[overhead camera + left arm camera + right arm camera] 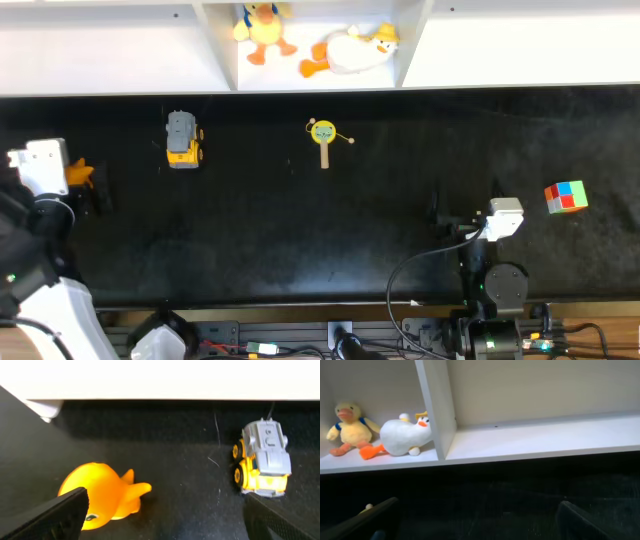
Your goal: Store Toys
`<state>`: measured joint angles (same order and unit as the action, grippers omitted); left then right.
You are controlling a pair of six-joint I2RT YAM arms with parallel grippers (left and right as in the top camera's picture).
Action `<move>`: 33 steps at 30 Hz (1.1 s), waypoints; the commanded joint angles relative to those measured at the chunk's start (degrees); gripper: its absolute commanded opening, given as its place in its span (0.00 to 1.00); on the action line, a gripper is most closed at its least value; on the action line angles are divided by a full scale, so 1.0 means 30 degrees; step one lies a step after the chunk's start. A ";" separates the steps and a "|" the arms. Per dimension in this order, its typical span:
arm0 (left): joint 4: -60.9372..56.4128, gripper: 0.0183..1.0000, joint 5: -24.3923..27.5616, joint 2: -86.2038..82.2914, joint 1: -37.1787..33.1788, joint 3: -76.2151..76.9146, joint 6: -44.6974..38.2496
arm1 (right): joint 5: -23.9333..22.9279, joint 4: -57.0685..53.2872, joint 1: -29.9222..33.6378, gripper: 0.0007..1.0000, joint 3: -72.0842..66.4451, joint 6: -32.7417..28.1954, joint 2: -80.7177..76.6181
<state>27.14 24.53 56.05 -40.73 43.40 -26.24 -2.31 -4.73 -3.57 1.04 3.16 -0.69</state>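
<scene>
An orange fish-like toy (105, 495) lies on the black mat just inside one finger (55, 515) of my open left gripper (165, 530); nothing is gripped. From above, this toy (80, 175) sits at the far left by the left gripper (92, 188). A grey and yellow toy truck (183, 138) stands to its right, also in the left wrist view (262, 457). A yellow rattle (323, 135) lies mid-mat. A coloured cube (565, 196) rests at the right. My right gripper (440, 212) is open and empty above the mat, facing the shelf (485, 532).
A white shelf (320, 82) runs along the back. One compartment holds a yellow plush duck (350, 427) and a white plush goose (402, 435); the compartment (545, 435) beside it is bare. A white divider (437, 410) separates them.
</scene>
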 commanded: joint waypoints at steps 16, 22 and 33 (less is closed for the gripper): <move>0.1137 1.00 0.4146 0.2375 -0.4357 0.0474 -0.2397 | 0.0109 0.0080 -0.0087 1.00 -0.0248 -0.0058 0.0160; 0.1275 1.00 0.2514 0.2375 -0.4524 0.0474 -0.2397 | 0.0109 0.0087 -0.0087 1.00 -0.0248 -0.0058 0.0160; 0.1115 1.00 -0.0612 0.2361 -0.4532 0.0474 -0.2412 | 0.0109 0.0080 -0.0087 0.99 -0.0248 -0.0058 0.0160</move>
<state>30.79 26.20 63.02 -54.02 43.44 -32.16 -2.31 -4.75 -3.57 1.04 3.16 -0.69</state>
